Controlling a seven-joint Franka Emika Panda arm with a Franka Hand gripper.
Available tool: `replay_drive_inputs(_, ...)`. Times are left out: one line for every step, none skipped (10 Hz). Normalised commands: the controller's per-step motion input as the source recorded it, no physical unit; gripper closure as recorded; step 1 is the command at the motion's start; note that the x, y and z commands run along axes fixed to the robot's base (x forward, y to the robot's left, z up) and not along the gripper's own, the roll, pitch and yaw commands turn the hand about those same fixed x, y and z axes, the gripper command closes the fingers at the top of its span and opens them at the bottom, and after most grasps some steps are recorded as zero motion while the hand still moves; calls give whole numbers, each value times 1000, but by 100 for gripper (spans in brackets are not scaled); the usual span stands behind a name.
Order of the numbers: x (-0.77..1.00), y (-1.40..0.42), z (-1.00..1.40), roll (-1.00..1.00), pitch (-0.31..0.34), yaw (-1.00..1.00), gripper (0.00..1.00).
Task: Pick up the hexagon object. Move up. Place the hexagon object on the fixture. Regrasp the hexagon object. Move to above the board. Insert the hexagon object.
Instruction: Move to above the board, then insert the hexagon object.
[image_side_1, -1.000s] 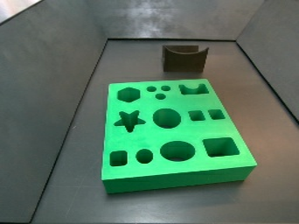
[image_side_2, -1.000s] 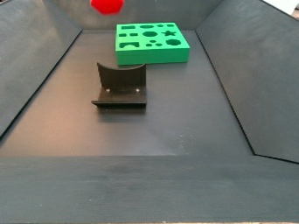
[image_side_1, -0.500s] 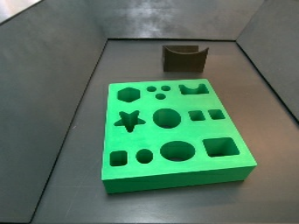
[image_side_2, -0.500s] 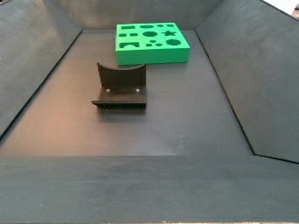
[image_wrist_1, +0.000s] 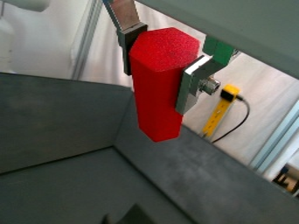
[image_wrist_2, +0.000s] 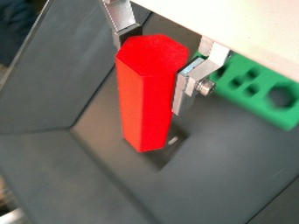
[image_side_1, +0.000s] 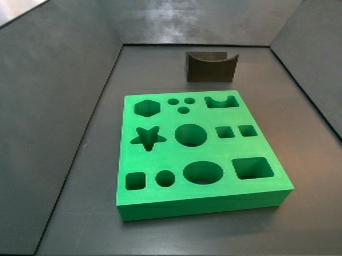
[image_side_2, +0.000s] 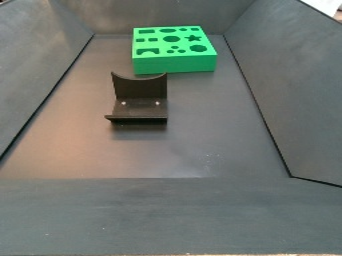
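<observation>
In both wrist views my gripper (image_wrist_1: 165, 63) (image_wrist_2: 155, 63) is shut on the hexagon object (image_wrist_1: 159, 83) (image_wrist_2: 147, 92), a bright red hexagonal peg that hangs lengthwise from between the silver fingers (image_wrist_1: 194, 80). It is high above the dark floor. A corner of the green board (image_wrist_2: 260, 90) shows beside the peg in a wrist view. In both side views the board (image_side_1: 198, 150) (image_side_2: 174, 48) lies flat with its cut-outs empty, and the dark fixture (image_side_1: 211, 65) (image_side_2: 138, 101) stands bare. Neither gripper nor peg appears in the side views.
Grey walls (image_side_1: 60, 90) (image_side_2: 267, 70) slope up around the dark floor. A yellow cable part (image_wrist_1: 226, 98) hangs outside the enclosure in a wrist view.
The red peg showed at the upper edge of a side view 1.0 s ago; it has risen out of that view. Board and fixture have not moved.
</observation>
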Motion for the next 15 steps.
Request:
replay_drive_inputs(-592, -1000, -24, -1000, -64, -37, 100)
replay_drive_inputs(-606, -1000, -26, -1000, -68, -41, 100)
replay_drive_inputs(-623, -1000, -30, -1000, -70, -43, 100)
replay_drive_inputs(-625, -946, -19, -1000, -73, -48, 100)
replay_drive_inputs(-450, -635, -17, -1000, -81, -52, 100)
replay_drive_inputs(-286, -347, -12, -1000, -83, -53, 100)
replay_drive_inputs(-174, -177, -6, -996, -76, -54, 100)
replay_drive_inputs(-108, -82, -6, -678, -53, -30, 100)
replay_drive_inputs(-75, -48, -5, -456, -43, -24, 100)
replay_drive_inputs(-58, -33, -2, -341, -37, -19, 100)
replay_drive_inputs(-33, -10, -2, -203, -22, -15, 100)
replay_drive_inputs(26, 0, 0, 0, 0, 0, 100)
replay_drive_inputs(0, 0, -154, -57, 0, -117, 100)
replay_drive_inputs(60, 149, -331, -223, 21, -371, 100)
replay_drive_inputs(63, 209, -483, -284, 34, -426, 100)
